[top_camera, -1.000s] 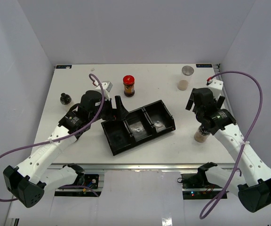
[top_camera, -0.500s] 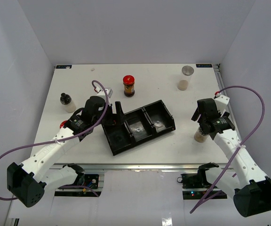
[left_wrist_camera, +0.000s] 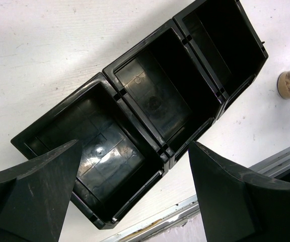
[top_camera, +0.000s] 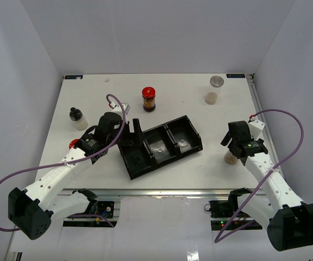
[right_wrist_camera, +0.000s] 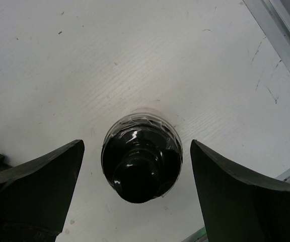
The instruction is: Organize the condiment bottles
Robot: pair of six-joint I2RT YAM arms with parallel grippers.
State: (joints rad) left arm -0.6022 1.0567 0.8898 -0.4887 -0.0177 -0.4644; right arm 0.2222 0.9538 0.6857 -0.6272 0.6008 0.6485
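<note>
- Black-capped shaker (right_wrist_camera: 141, 169): upright on the bench (right_wrist_camera: 84, 60), right of the black tray (top_camera: 162, 126) and apart from it. Judged light, rigid, smooth-sided and possibly breakable. Best gripped on the body just below the cap.
- Right hand (right_wrist_camera: 136, 151): fingers spread on either side of the shaker, not touching it, holding nothing.
- Left hand (left_wrist_camera: 135, 151): spread wide over the tray's end compartment, empty.
- Red-lidded jar (top_camera: 149, 99), silver-lidded jar (top_camera: 215, 89): far side of the bench, outside the tray.
- Second shaker (top_camera: 77, 118): left side of the bench.
</note>
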